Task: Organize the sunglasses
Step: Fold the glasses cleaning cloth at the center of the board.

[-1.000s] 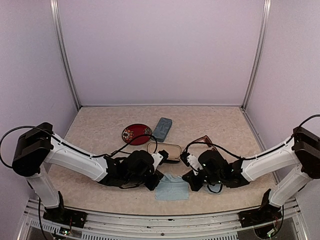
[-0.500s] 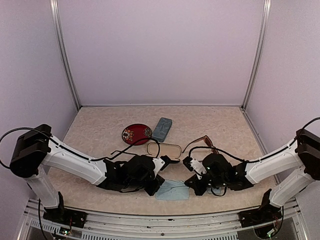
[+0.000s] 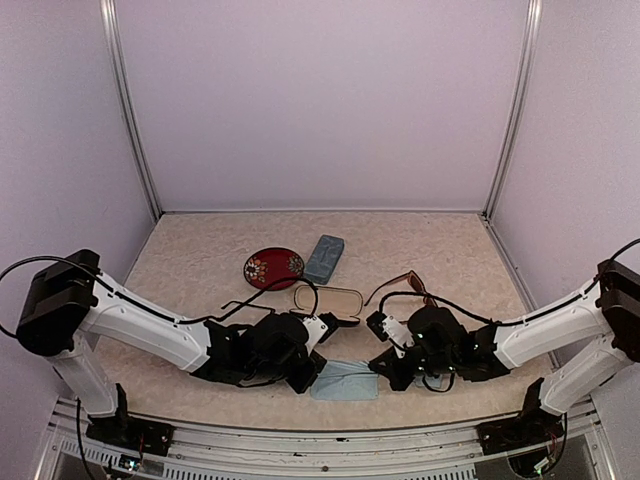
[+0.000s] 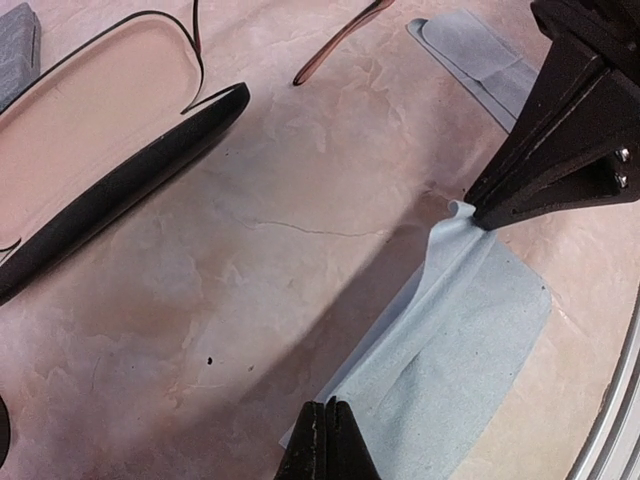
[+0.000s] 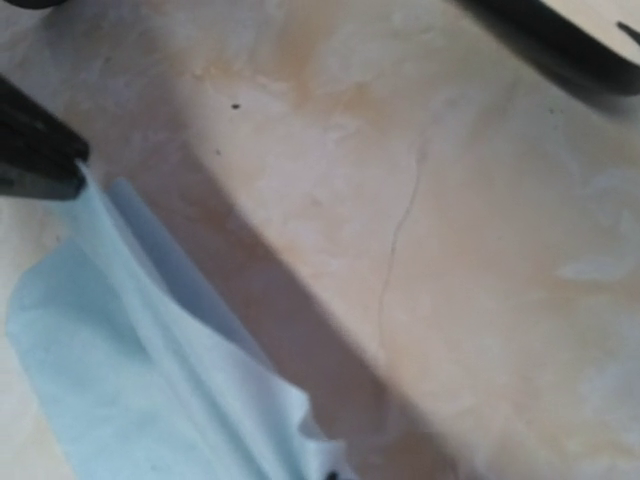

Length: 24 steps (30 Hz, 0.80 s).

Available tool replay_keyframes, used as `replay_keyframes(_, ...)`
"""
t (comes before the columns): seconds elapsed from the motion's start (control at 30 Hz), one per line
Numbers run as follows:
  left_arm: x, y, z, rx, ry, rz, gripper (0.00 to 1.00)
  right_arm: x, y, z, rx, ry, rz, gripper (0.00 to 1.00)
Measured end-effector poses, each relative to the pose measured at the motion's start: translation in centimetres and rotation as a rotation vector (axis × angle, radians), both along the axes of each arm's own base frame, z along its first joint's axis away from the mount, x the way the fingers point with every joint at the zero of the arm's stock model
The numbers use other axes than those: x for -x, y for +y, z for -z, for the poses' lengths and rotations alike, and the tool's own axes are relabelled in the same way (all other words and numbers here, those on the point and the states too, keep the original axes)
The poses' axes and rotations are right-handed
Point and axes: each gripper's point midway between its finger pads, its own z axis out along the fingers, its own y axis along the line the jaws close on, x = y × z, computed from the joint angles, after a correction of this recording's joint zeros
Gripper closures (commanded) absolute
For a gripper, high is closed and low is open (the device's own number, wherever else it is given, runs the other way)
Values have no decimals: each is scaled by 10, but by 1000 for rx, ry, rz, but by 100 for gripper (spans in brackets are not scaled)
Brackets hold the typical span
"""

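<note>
Soft blue cloth pinched at two edges
Left gripper and right gripper both closed on its creased fabric; black oval case open nearby.

Sunglasses R of case, cloth nearer

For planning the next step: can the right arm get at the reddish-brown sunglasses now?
Probably not yet: the right gripper is shut on the blue cloth, so it must release first. The reddish-brown sunglasses lie uncovered just beyond its wrist.
</note>
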Motion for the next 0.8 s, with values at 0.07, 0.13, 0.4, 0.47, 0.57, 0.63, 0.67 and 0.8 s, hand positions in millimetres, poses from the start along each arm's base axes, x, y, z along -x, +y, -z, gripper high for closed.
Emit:
replay_keyframes(0.07, -1, 0, -2, 3, -5, -4, 100, 2, 1, 0, 0, 0, -7, 100)
replay_keyframes(0.13, -2, 0, -3, 4, -8, -7, 100, 4, 2, 0, 0, 0, -13, 100)
replay_keyframes(0.4, -2, 4, -11, 10, -17, -13, 100, 6, 8, -5, -7, -5, -25, 100)
replay_keyframes(0.47, -2, 4, -13, 15, -20, -14, 100, 6, 9, -5, -5, -5, -26, 100)
replay_keyframes(0.57, -2, 4, -15, 18, -22, -15, 100, 4, 10, -8, -8, -9, -25, 100)
replay_keyframes(0.63, -1, 4, -14, 15, -22, -13, 100, 4, 10, -7, -6, -9, -24, 100)
replay_keyframes(0.67, 0, 4, -14, 14, -22, -11, 100, 5, 10, -7, -3, -8, -23, 100)
replay_keyframes(0.8, 6, 2, -14, 12, -21, 2, 100, 5, 8, -5, 6, -5, -21, 100)
